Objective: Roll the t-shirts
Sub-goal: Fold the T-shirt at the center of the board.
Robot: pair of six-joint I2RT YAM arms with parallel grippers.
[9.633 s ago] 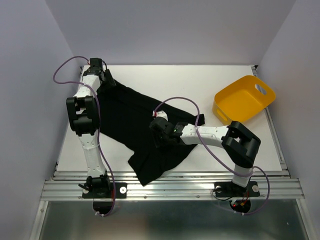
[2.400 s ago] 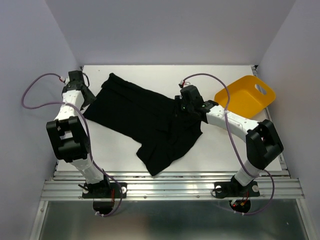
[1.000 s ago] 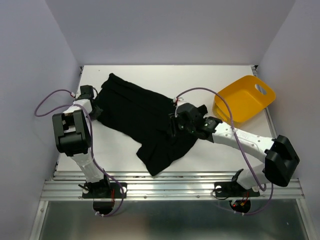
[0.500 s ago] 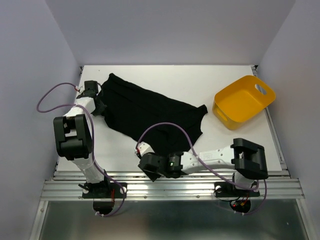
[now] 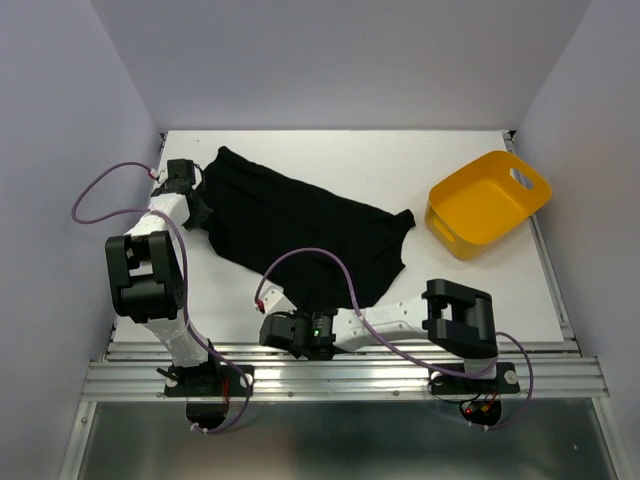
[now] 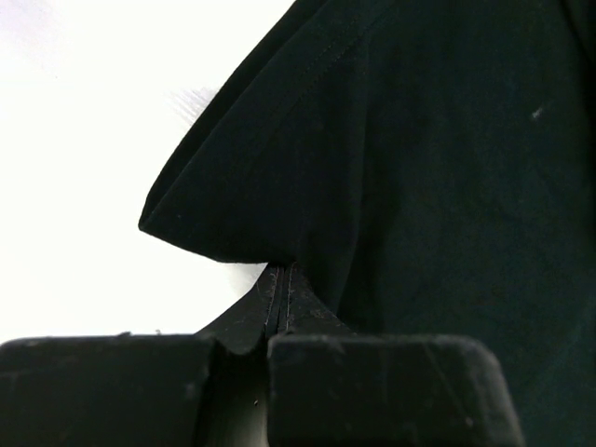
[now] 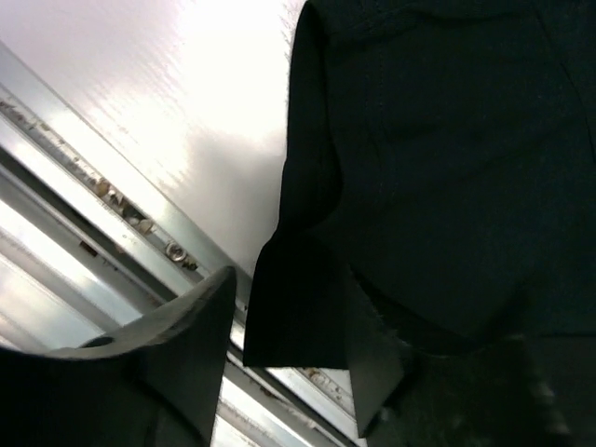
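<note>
- Checking grips first: the left gripper (image 6: 281,279) is clenched, its fingers pressed flat together, and a fold of the t-shirt (image 5: 300,220) at its far-left edge looks drawn into the tips.
- The right gripper (image 7: 298,312) has its fingers apart around the near corner of the hem. Light shows between one finger and the cloth, so I read it as released rather than pinching.
- The t-shirt lies spread but skewed across the middle of the table (image 5: 450,160). It runs from the far-left area toward the yellow tub (image 5: 470,235) without touching it, and its near corner comes down to the front edge by the rail (image 7: 112,200).
- Biggest worry: that near corner sits right over the edge. If I close carelessly there, a finger could catch the rail, or I could nip only one layer and lose it on the lift.
- The hem corner looks doubled over on itself. If I roll from a folded corner, I expect a lopsided, loose roll.
- The left side is anchored. A hard pull from the right could stretch the cloth taut and drag it out of the left pinch, or bunch it.
- The shirt is not square to the arms, so I judge flattening comes before any rolling.
</note>
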